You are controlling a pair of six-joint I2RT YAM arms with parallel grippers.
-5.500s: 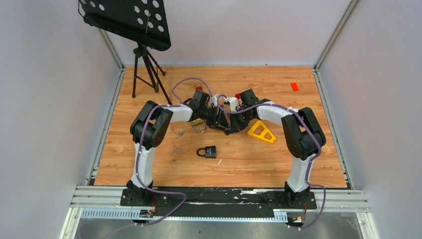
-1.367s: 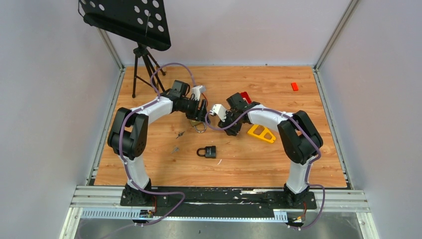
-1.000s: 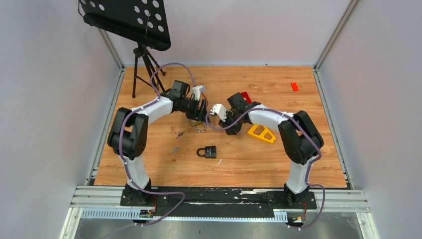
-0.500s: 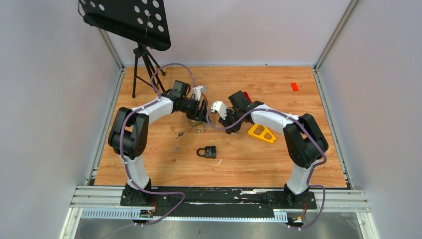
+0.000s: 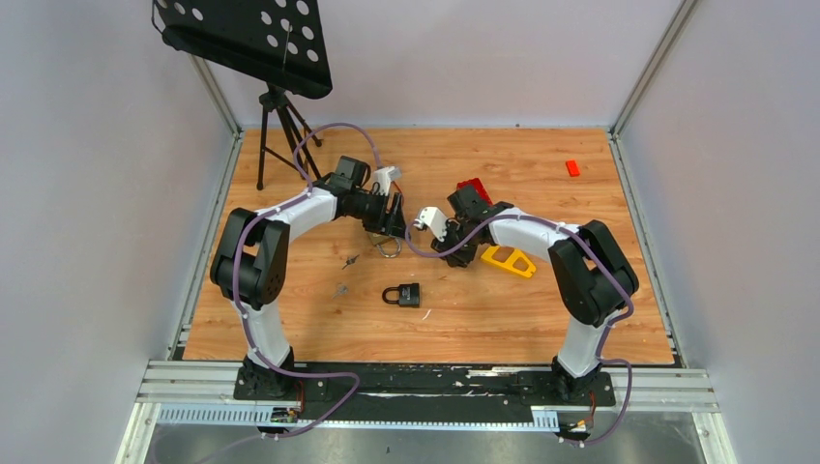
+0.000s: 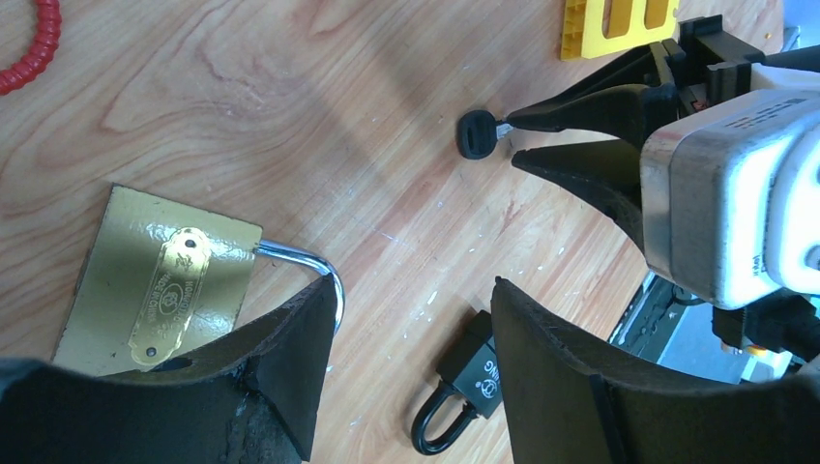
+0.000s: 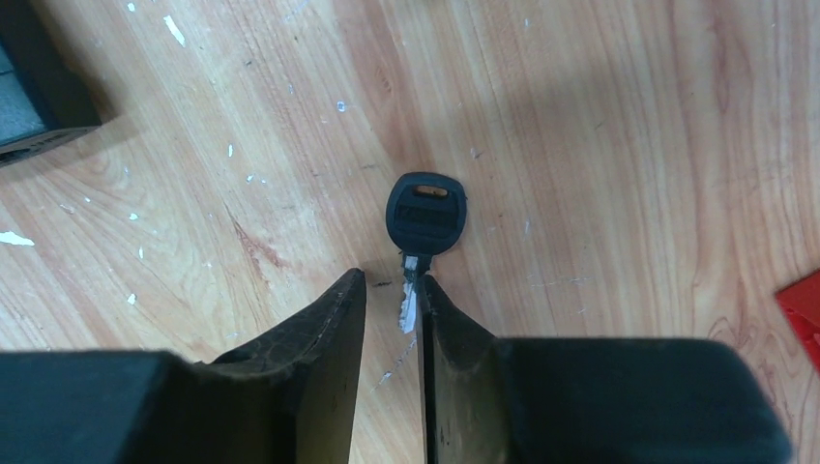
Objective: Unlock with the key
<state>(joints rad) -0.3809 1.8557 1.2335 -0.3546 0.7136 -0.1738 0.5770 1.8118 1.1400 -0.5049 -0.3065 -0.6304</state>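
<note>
A brass padlock (image 5: 384,241) with a steel shackle lies on the wooden table, and also shows in the left wrist view (image 6: 160,280). My left gripper (image 5: 392,218) hovers over it, open and empty (image 6: 411,286), with one finger (image 6: 280,367) above the shackle end. A black-headed key (image 7: 426,215) lies flat on the table. My right gripper (image 7: 391,290) is low over it and narrowly open, the key's blade lying between the fingers against the right one. The left wrist view shows that key (image 6: 474,132) at the right gripper's tips (image 6: 512,138). A black padlock (image 5: 404,295) lies nearer the bases.
A yellow triangular frame (image 5: 508,259) lies just right of the right gripper. A red piece (image 5: 472,186) sits behind the right wrist and a small red block (image 5: 572,167) lies at the far right. A tripod stand (image 5: 280,126) is at the back left. Small loose keys (image 5: 348,259) lie left of the padlocks.
The right gripper has stayed low at the key. The left arm has stayed over the brass padlock for the last second.
</note>
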